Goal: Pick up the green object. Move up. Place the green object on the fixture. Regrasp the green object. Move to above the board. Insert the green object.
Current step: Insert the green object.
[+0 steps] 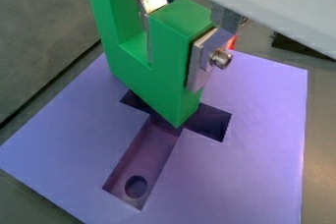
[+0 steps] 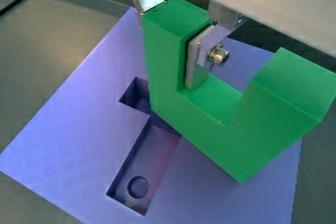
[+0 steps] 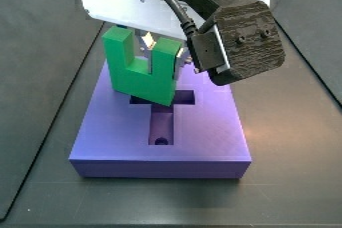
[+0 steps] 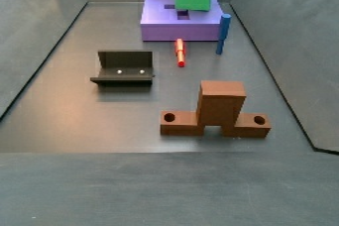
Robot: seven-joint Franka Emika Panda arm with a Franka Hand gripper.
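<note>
Brown wood comes first for us: the stepped wooden piece point(image 4: 216, 109) stands nearest on the dark floor in a side view, with the fixture point(image 4: 122, 68) a little beyond it toward the left wall, empty. Further back a red peg point(image 4: 180, 52) lies on the floor just before the board point(image 4: 162, 19), and a thin blue peg point(image 4: 224, 30) stands upright at the board's right front corner. At the far end we see the gripper point(image 1: 182, 27) above the board point(image 1: 250, 130), its fingers point(image 1: 207, 51) pinching one prong of the green object point(image 1: 144, 56); a silver plate presses flat on that prong in both wrist views, and the other finger sits in the notch. We judge the green object point(image 3: 139, 70) to be rigid, light and smooth, unlikely to deform but able to swivel in a flat-pad grasp if it catches. It hangs prongs up, its solid base just over the cross-shaped slot point(image 2: 144, 105), perhaps already at the mouth; we cannot tell if it touches. Holding it by a prong wall seems right to us, since that leaves the base free to enter the slot.
</note>
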